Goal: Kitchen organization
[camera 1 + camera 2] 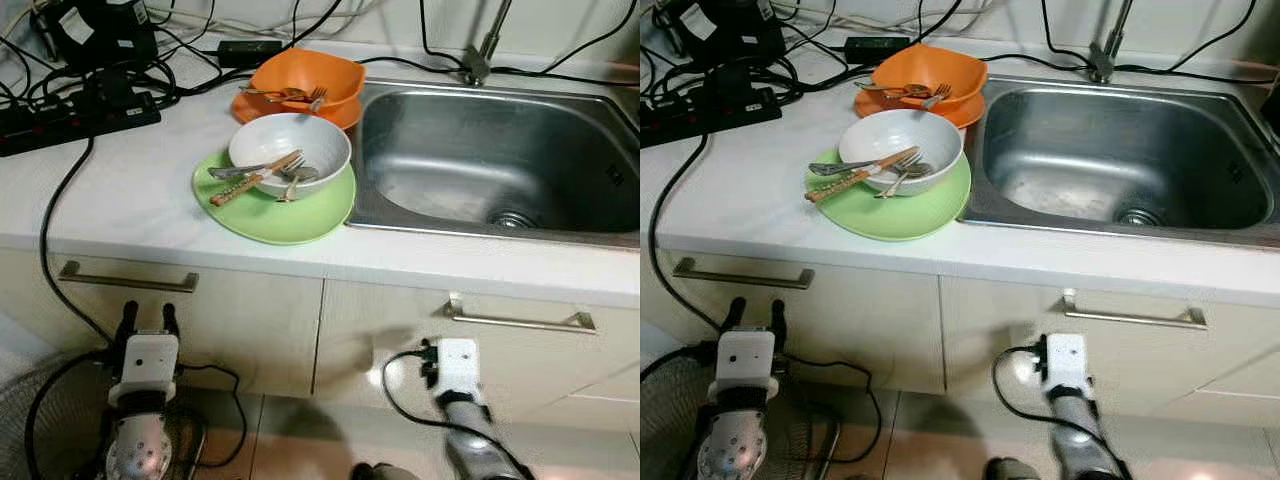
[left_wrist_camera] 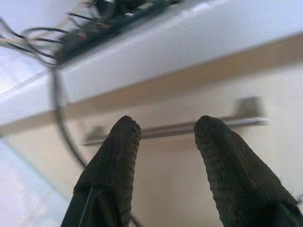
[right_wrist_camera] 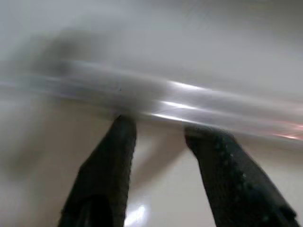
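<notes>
White tabletop [image 1: 130, 190] carries a green plate [image 1: 300, 215] just left of the steel sink [image 1: 500, 160]. On the plate sits a white bowl [image 1: 290, 145] with a fork [image 1: 290, 180], a spoon [image 1: 232, 172] and a wood-handled utensil [image 1: 255, 180] leaning over its front rim. Behind it, touching or nearly so, an orange bowl [image 1: 305, 80] on an orange plate [image 1: 245, 105], with forks [image 1: 300, 95] inside. Power strip [image 1: 80, 115] and tangled cables [image 1: 60, 200] lie at the far left of the tabletop; one cable hangs over the edge.

Left gripper [image 1: 145, 315] is low, in front of the left cabinet door, below its handle [image 1: 125, 280]. Left wrist view: jaws parted, nothing between them, pointing up at that handle.

Right gripper [image 3: 158, 130] is below the right-hand handle [image 1: 520, 320]. Right wrist view is blurred; jaws look parted with the tips close under the bar, contact uncertain, nothing gripped as far as I can tell
</notes>
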Robot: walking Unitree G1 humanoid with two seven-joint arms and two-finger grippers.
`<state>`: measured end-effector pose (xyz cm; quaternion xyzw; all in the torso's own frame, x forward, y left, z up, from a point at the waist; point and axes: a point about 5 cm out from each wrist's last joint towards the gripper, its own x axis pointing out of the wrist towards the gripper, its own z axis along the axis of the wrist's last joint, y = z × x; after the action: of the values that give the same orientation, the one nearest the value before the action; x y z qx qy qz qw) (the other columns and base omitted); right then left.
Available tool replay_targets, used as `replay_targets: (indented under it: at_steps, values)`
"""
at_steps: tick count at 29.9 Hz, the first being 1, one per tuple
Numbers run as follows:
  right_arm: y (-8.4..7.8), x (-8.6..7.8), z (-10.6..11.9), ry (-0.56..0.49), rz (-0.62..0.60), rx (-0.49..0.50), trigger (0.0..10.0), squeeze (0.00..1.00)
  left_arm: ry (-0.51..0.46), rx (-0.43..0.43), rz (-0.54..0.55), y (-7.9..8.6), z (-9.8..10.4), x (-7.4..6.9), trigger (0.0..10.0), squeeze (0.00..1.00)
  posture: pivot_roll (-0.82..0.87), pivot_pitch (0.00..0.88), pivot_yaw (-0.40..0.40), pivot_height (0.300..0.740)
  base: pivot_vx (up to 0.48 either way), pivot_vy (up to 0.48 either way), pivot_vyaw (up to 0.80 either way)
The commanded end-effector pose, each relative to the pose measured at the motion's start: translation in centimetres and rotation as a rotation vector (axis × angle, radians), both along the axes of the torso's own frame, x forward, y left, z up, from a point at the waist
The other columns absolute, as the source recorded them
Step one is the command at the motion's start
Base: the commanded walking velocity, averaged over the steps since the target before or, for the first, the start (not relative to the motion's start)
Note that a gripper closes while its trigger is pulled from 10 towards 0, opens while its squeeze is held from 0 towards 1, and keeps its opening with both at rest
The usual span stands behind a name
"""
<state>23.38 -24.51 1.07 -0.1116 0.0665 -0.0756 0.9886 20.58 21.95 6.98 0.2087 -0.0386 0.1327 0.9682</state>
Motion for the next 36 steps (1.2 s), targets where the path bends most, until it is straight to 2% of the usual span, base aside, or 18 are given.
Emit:
replay_targets:
  at_steps: [1, 6, 9, 12, 14, 18, 21, 23, 25, 27, 28, 29, 31, 33, 36]
  values:
    - [-0.8, 2.7, 5.5, -0.257, -0.011, 0.002, 10.0, 0.0, -0.048, 0.005, 0.013, 0.2, 1.4, 0.6, 10.0, 0.0, -0.04, 0.066, -0.013, 0.732, 0.0, 0.0, 0.0]
    - [-0.7, 3.5, 7.2, -0.332, -0.009, -0.003, 10.0, 0.0, -0.11, 0.02, 0.004, 0.0, 3.1, 1.1, 10.0, 0.0, -0.04, 0.062, -0.01, 0.732, 0.0, 0.0, 0.0]
    - [-0.5, 4.2, 10.3, -0.435, 0.004, 0.007, 10.0, 0.0, -0.177, 0.04, -0.004, -0.4, 4.9, 1.6, 10.0, 0.0, -0.04, 0.061, -0.01, 0.732, 0.0, 0.0, 0.0]
    - [0.0, 4.4, 12.1, -0.46, 0.027, 0.038, 10.0, 0.0, -0.195, 0.031, -0.015, -0.7, 5.6, 1.8, 10.0, 0.0, -0.04, 0.058, -0.01, 0.732, 0.0, 0.0, 0.0]
    - [-0.1, 4.3, 11.3, -0.41, 0.023, 0.045, 10.0, 0.0, -0.193, 0.011, -0.014, -0.9, 5.7, 1.9, 10.0, 0.0, -0.05, 0.057, -0.01, 0.732, 0.0, 0.0, 0.0]
    - [-0.5, 3.8, 10.6, -0.384, -0.001, 0.052, 10.0, 0.0, -0.196, 0.011, -0.014, -1.0, 5.8, 2.0, 10.0, 0.0, -0.05, 0.058, -0.008, 0.732, 0.0, 0.0, 0.0]
    - [-1.2, 3.3, 10.5, -0.368, -0.038, 0.067, 10.0, 0.0, -0.203, 0.009, -0.016, -1.1, 6.2, 2.1, 10.0, 0.0, -0.06, 0.058, -0.005, 0.732, 0.0, 0.0, 0.0]
    - [-2.4, 2.6, 10.2, -0.333, -0.1, 0.071, 10.0, 0.0, -0.207, 0.004, -0.025, -1.3, 6.4, 2.4, 10.0, 0.0, -0.07, 0.055, 0.0, 0.732, 0.0, 0.0, 0.0]
    - [-2.7, 2.5, 10.0, -0.317, -0.117, 0.077, 10.0, 0.0, -0.206, 0.003, -0.026, -1.4, 6.4, 2.5, 10.0, 0.0, -0.07, 0.054, 0.0, 0.732, 0.0, 0.0, 0.0]
    - [-3.1, 2.2, 9.3, -0.28, -0.143, 0.072, 10.0, 0.0, -0.206, 0.001, -0.029, -1.5, 6.4, 2.7, 10.0, 0.0, -0.07, 0.053, 0.0, 0.732, 0.0, 0.0, 0.0]
    - [-3.6, 1.8, 8.3, -0.224, -0.176, 0.074, 10.0, 0.0, -0.206, -0.002, -0.033, -1.6, 6.4, 2.8, 10.0, 0.0, -0.07, 0.053, 0.001, 0.732, 0.0, 0.0, 0.0]
    - [-4.7, 1.0, 6.3, -0.1, -0.236, 0.056, 10.0, 0.0, -0.203, -0.007, -0.041, -1.8, 6.4, 2.9, 10.0, 0.0, -0.07, 0.056, -0.001, 0.732, 0.0, 0.0, 0.0]
    - [-5.3, 0.6, 5.0, -0.025, -0.263, 0.076, 10.0, 0.0, -0.198, -0.01, -0.044, -1.9, 6.4, 2.8, 10.0, 0.0, -0.07, 0.054, -0.004, 0.732, 0.0, 0.0, 0.0]
    - [-6.2, -0.1, 3.4, 0.11, -0.34, 0.072, 10.0, 0.0, -0.192, -0.011, -0.042, -2.0, 6.3, 2.7, 10.0, 0.0, -0.07, 0.057, -0.008, 0.732, 0.0, 0.0, 0.0]
    - [-8.0, -1.8, 0.5, 0.305, -0.514, 0.183, 10.0, 0.0, -0.186, -0.015, -0.037, -2.1, 6.1, 2.5, 10.0, 0.0, -0.06, 0.056, -0.019, 0.732, 0.0, 0.0, 0.0]
